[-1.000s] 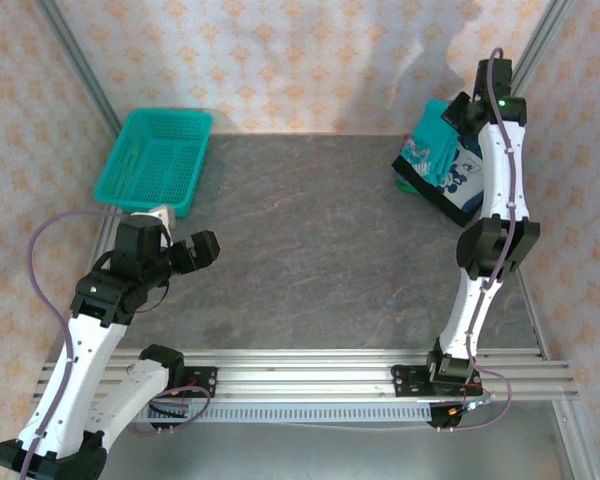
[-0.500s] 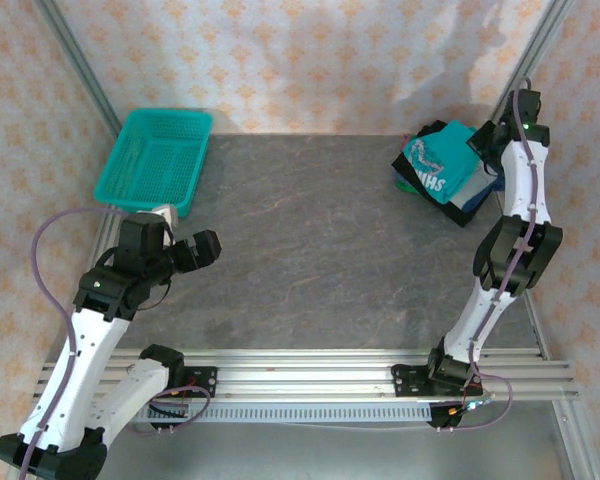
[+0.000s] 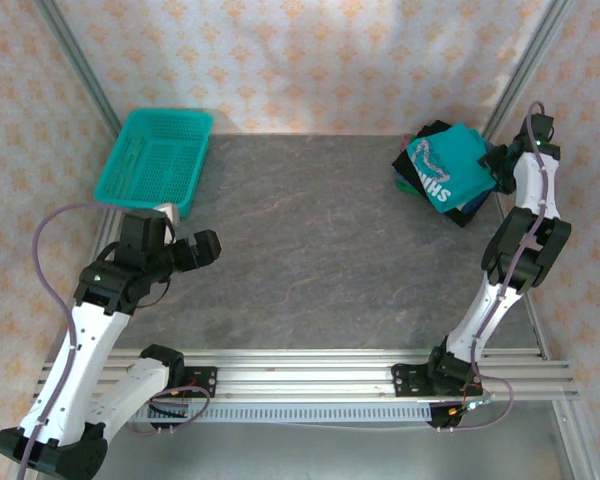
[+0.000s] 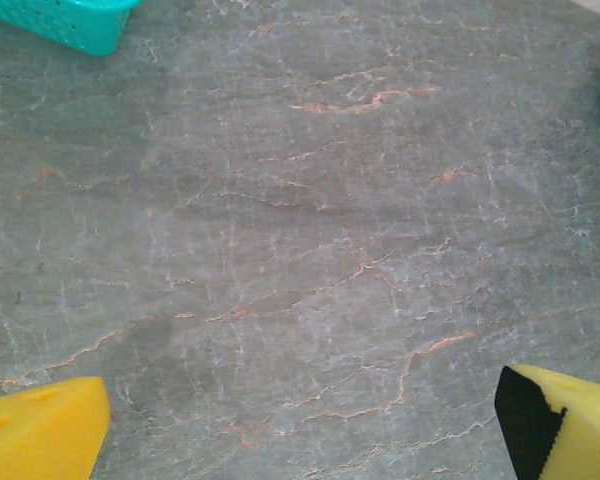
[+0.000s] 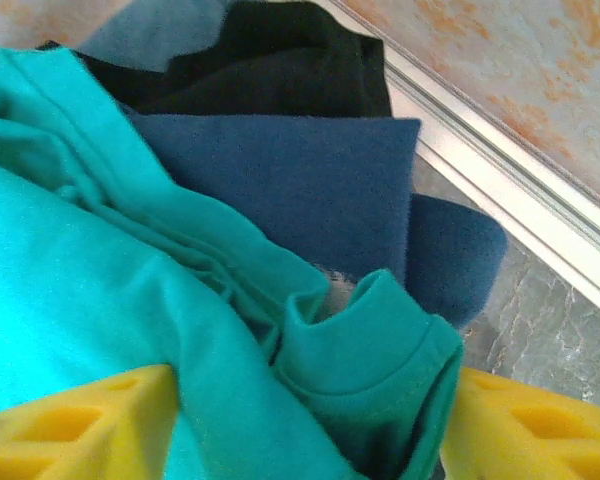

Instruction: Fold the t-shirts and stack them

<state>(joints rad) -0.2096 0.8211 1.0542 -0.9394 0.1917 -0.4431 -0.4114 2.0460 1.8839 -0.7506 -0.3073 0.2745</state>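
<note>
A teal t-shirt (image 3: 450, 165) with white lettering lies folded on top of dark folded t-shirts (image 3: 462, 213) at the table's far right corner. My right gripper (image 3: 495, 166) sits at the stack's right edge. In the right wrist view its yellow fingers (image 5: 80, 425) stand wide apart, open, with the teal tee's collar (image 5: 370, 370) bunched loosely between them. Behind the collar lie a navy t-shirt (image 5: 300, 180) and a black one (image 5: 280, 70). My left gripper (image 3: 205, 247) hovers open over bare table at the left, nothing between its fingers (image 4: 40, 430).
A teal mesh basket (image 3: 155, 160) stands at the back left, its corner (image 4: 70, 20) showing in the left wrist view. A white frame rail (image 5: 500, 170) and the patterned wall run close behind the shirt stack. Grey marbled tabletop (image 3: 310, 230) spreads across the middle.
The right arm swung right toward the corner post, laying the teal tee flat on the dark stack. Its jaws have parted. The left arm stayed put.
</note>
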